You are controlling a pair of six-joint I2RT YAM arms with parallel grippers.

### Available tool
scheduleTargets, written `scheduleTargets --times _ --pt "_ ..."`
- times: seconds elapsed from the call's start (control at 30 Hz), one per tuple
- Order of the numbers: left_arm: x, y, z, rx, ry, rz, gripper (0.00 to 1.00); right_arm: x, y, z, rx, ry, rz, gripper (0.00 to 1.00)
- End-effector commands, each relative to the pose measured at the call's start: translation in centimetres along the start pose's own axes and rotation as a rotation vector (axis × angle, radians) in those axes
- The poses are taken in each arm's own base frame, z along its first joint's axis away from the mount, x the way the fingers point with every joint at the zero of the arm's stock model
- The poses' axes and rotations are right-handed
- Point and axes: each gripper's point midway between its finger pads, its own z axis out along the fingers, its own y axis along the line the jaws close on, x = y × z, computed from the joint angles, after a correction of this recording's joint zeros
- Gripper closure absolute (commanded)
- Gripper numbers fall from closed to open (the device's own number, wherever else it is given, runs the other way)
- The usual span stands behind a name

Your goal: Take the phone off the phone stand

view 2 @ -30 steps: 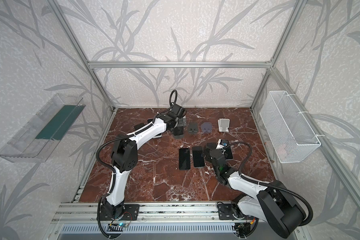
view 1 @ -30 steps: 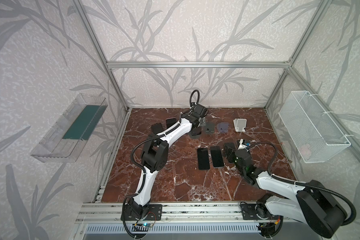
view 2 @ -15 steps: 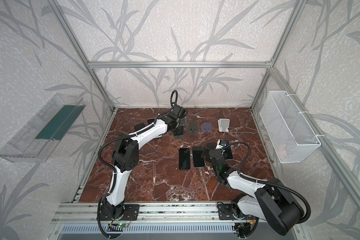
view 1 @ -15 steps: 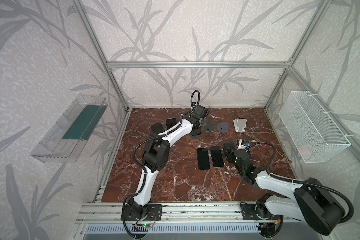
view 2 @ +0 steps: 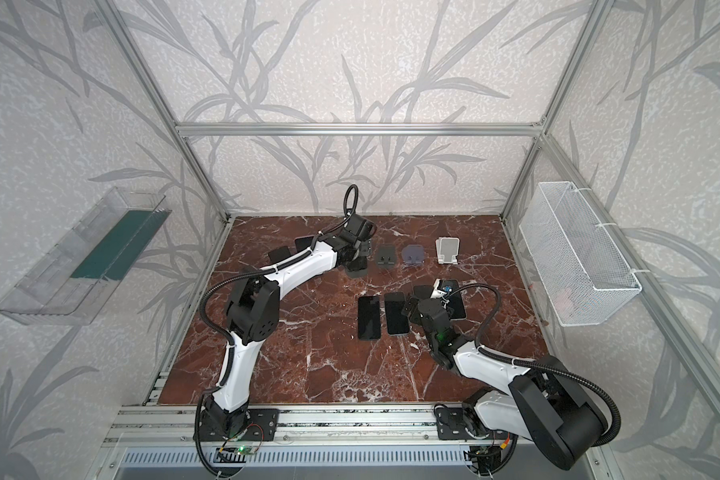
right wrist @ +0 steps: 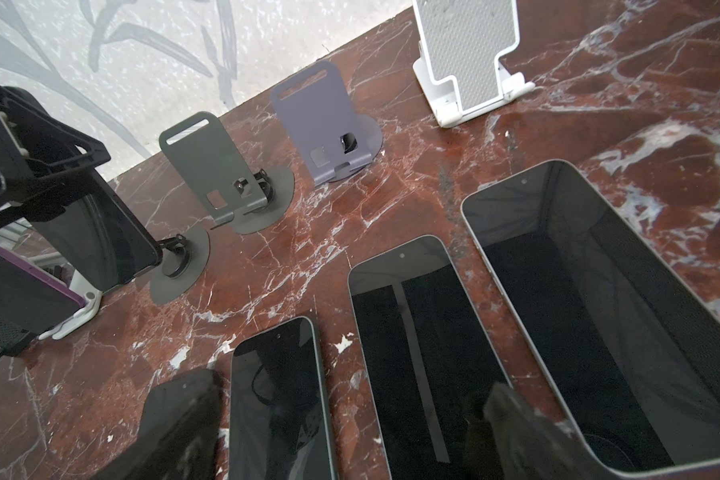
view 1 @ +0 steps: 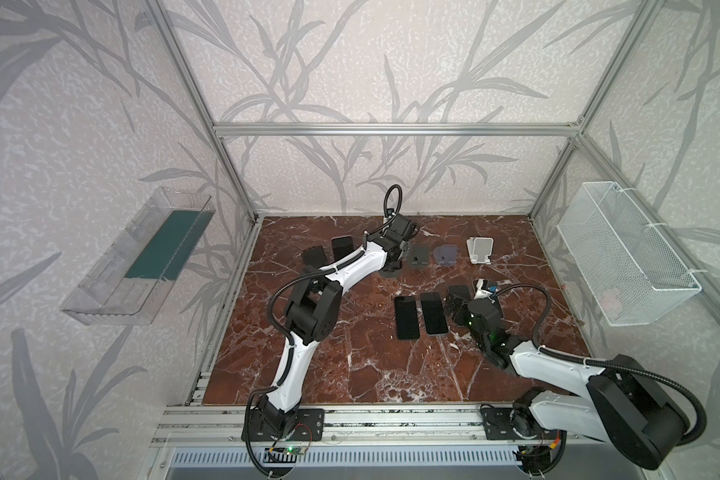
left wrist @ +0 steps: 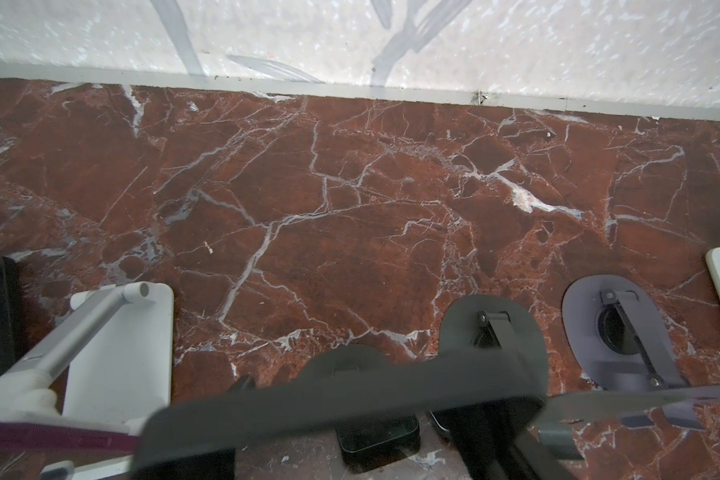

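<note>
Dark phone [right wrist: 105,241] propped tilted on round-based grey stand [right wrist: 188,257].

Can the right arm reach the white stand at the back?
Probably yes. The right gripper is open and empty, and nothing upright stands between it and the white stand, which holds no phone.

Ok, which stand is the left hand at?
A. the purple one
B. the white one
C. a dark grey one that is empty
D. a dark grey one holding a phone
D: the left hand is at the top of the phone propped on the dark grey round-base stand, while the white stand, the purple stand and the second dark grey stand are empty.
</note>
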Motion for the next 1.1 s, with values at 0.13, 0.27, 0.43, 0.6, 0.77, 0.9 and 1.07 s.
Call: scheduleTargets --times 0.13,0.27,0.43,0.6,0.77,0.9,1.07 --pt "-0.5 0.4 -1.0 -0.025 -0.036 0.048 0.31 -1.4 1.0 0.1 -0.024 -0.034 0.018 0.0" --pt "-0.8 0.2 -1.9 -0.017 -0.055 0.068 0.33 -1.5 1.0 0.1 -0.023 -0.038 0.021 0.0" --pt "-1.5 -0.3 -3.4 0.01 -0.08 0.089 0.33 -1.5 1.0 0.0 -0.026 -0.037 0.024 0.0" --pt "-2.5 -0.8 -5.3 0.051 -0.112 0.101 0.35 -1.5 0.9 -0.2 -0.027 -0.045 0.036 0.0" --pt "-3.4 -1.2 -7.4 0.095 -0.138 0.113 0.34 -1.4 1.0 -0.1 -0.031 -0.04 0.034 0.0" --pt "-4.0 -1.1 -8.9 0.119 -0.16 0.115 0.34 -1.4 1.0 0.0 -0.032 -0.038 0.035 0.0" --pt "-4.4 -0.8 -10.0 0.135 -0.173 0.114 0.34 -1.2 1.0 0.1 -0.031 -0.032 0.033 0.0"
